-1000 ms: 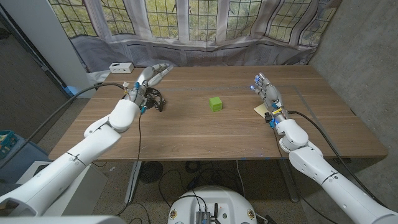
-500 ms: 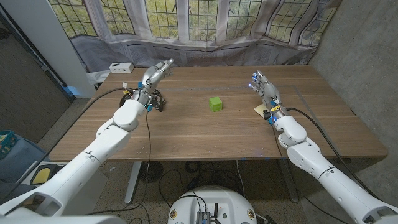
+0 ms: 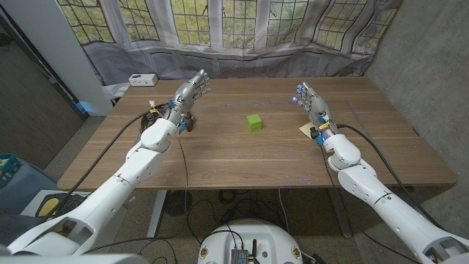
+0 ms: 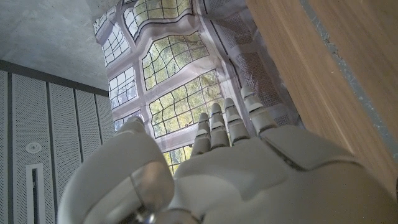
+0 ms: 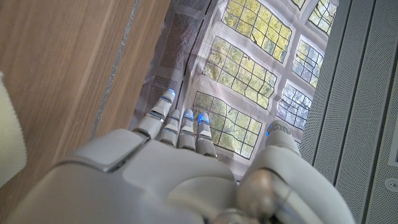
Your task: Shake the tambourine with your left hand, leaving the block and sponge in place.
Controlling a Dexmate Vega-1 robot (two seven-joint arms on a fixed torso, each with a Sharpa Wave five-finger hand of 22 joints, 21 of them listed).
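The tambourine [image 3: 187,122], a dark ring, lies on the table's left side, mostly hidden under my left wrist. My left hand [image 3: 190,89] hovers just beyond it with fingers stretched out and apart, holding nothing; the left wrist view shows this hand [image 4: 236,168] pointing at the windows. The green block [image 3: 253,122] sits mid-table. A pale yellow sponge [image 3: 305,130] lies right beside my right wrist and appears as the sponge [image 5: 9,143] in the right wrist view. My right hand [image 3: 311,103] is raised on its edge, fingers spread and empty.
A small white box [image 3: 141,78] sits at the table's far left corner. A draped window wall [image 3: 242,59] runs close behind the far edge. Bare wood [image 3: 242,158] spans the table's front half.
My left hand has turned and opened wider, shifting only slightly. The right hand has edged slightly farther away. Block and sponge stay put.
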